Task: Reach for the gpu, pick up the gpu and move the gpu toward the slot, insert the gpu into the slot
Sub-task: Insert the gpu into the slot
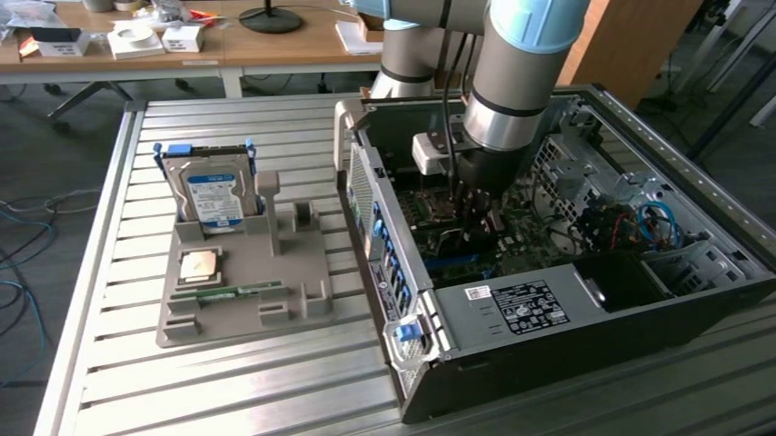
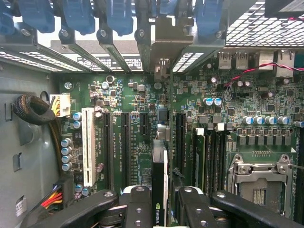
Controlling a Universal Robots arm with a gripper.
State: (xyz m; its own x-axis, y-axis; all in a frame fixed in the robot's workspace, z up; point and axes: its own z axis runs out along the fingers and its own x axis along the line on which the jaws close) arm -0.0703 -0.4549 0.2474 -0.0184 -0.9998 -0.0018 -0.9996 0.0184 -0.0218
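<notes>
Gripper (image 2: 159, 209) is pinching the gpu (image 2: 159, 190), which stands on edge between the two black fingers (image 2: 137, 209); the wrist view shows its dark edge with a green logo and a pale strip alongside. That view also shows the card poised directly over the green motherboard (image 2: 142, 95), in line with a long black slot (image 2: 180, 142) among several parallel black strips beside a white connector strip (image 2: 88, 145). Whether the card's edge touches the slot cannot be told. The square silver CPU socket (image 2: 261, 178) lies to one side.

The exterior view gives the wider setting: the arm (image 1: 515, 91) reaches down into the open computer case (image 1: 679, 300), its gripper deep among the boards. On the exterior view's left, well apart from the case, a grey holder tray (image 1: 243, 272) carries a blue-labelled hard drive (image 1: 213, 195) upright at its far end, a chip (image 1: 200, 266) and a memory stick (image 1: 231, 292) lying flat.
</notes>
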